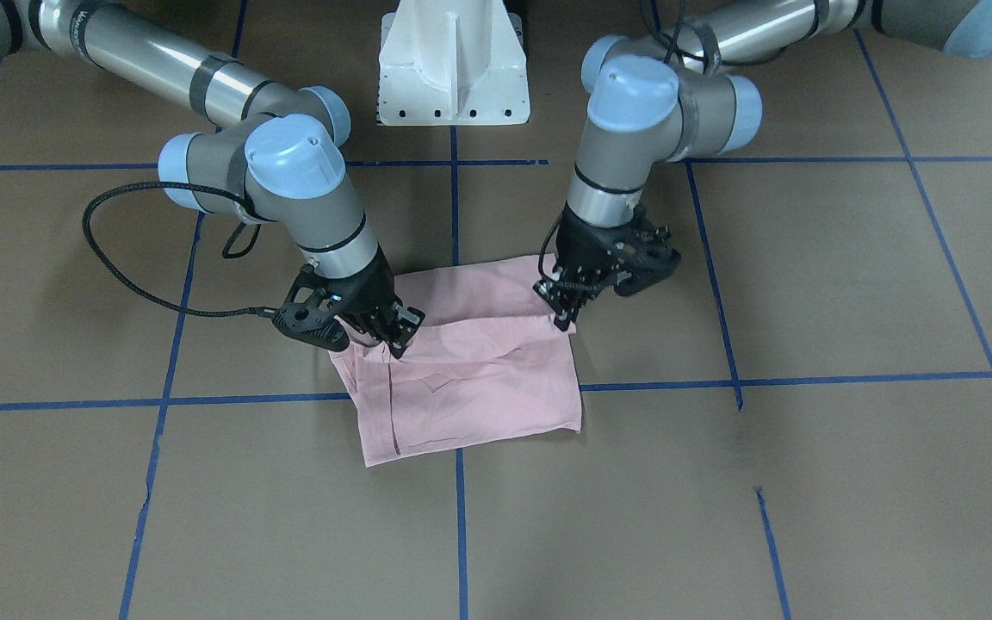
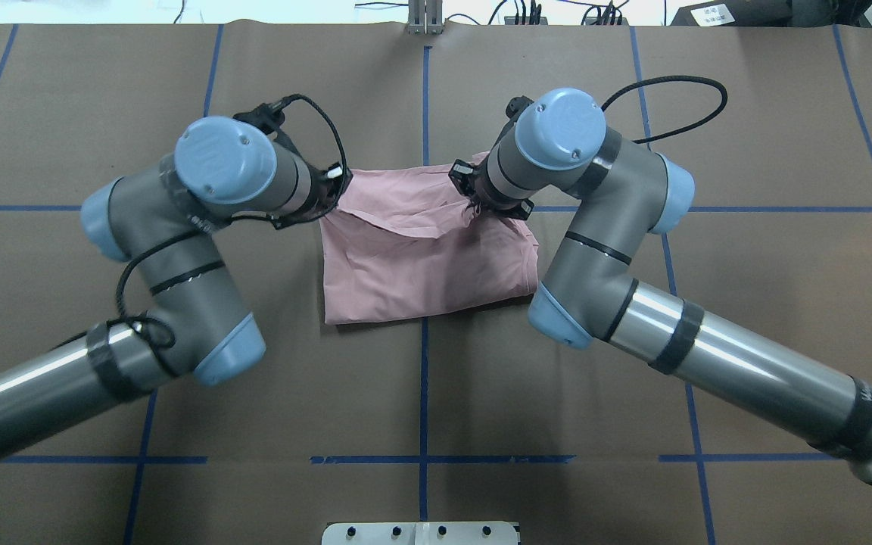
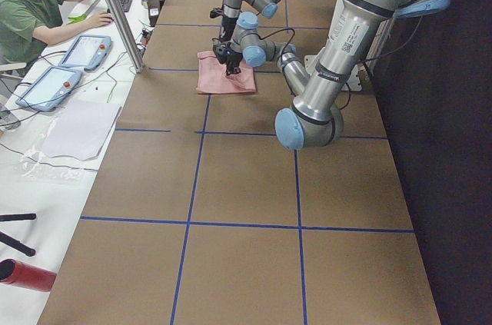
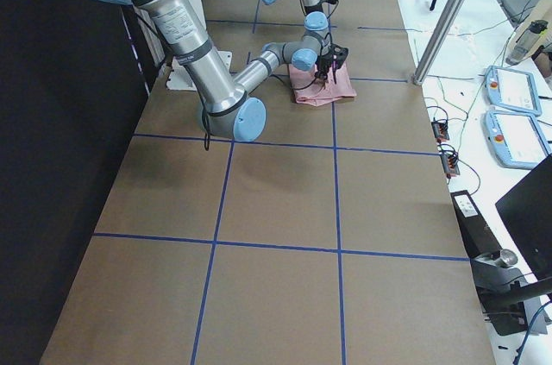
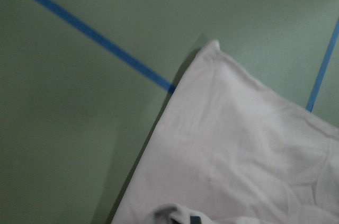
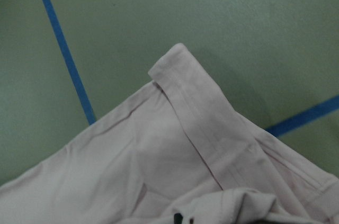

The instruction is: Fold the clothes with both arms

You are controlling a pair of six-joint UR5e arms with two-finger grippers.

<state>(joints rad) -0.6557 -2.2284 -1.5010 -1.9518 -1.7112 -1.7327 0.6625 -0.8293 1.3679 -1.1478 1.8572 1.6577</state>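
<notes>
Two silver-grey robot arms with light blue joint caps work a pale pink thin cotton T-shirt (image 1: 470, 387) on a brown paper-covered worktop (image 1: 806, 482) marked with a blue tape grid (image 1: 806, 377). We can make out black lettering (image 3: 348, 33) on the silver tube of the near arm in the left side view, but it is too small to read.

The T-shirt lies folded into a rough rectangle at the middle of the worktop, in front of the white pedestal base (image 1: 453, 69), across a crossing of the tape lines.

The left end effector (image 1: 563, 320) sits at the shirt's edge on the robot's left, its fingers drawn together on a pinch of cloth. The right end effector (image 1: 399, 343) is likewise clamped on the fabric near the opposite edge. Between them we see a crease running across the garment.

Both wrist cameras show pink cloth bunched at the bottom of the frame around a dark fingertip. The right wrist view also shows a hemmed corner (image 6: 180, 57) lying flat on the worktop.
</notes>
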